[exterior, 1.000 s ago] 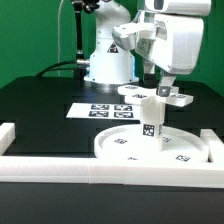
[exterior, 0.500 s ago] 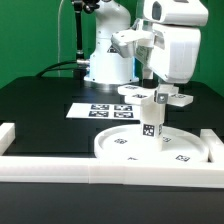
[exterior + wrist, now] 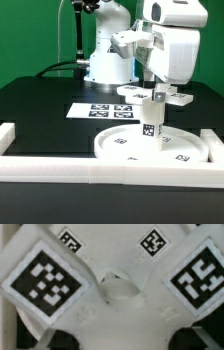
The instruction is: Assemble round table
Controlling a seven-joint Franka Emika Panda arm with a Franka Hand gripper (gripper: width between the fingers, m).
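The large rimmed round disc (image 3: pixel 185 150) lies flat at the front, on the exterior view's right. The short cylinder leg (image 3: pixel 152 122) stands upright on its middle. The cross-shaped foot piece (image 3: pixel 178 98) sits level on top of the leg. My gripper (image 3: pixel 160 90) comes straight down and is shut on the foot piece's middle. In the wrist view the foot piece (image 3: pixel 120 308) fills the frame with tagged arms, and my gripper (image 3: pixel 120 339) has its dark fingers (image 3: pixel 62 339) on either side of it.
The marker board (image 3: pixel 95 110) lies behind the disc, in front of the robot base (image 3: pixel 108 60). Long white border rails (image 3: pixel 50 165) run along the front and the sides of the black table.
My gripper has moved down a little over the leg, and its fingers have closed on the foot piece. The disc and leg have stayed in place.
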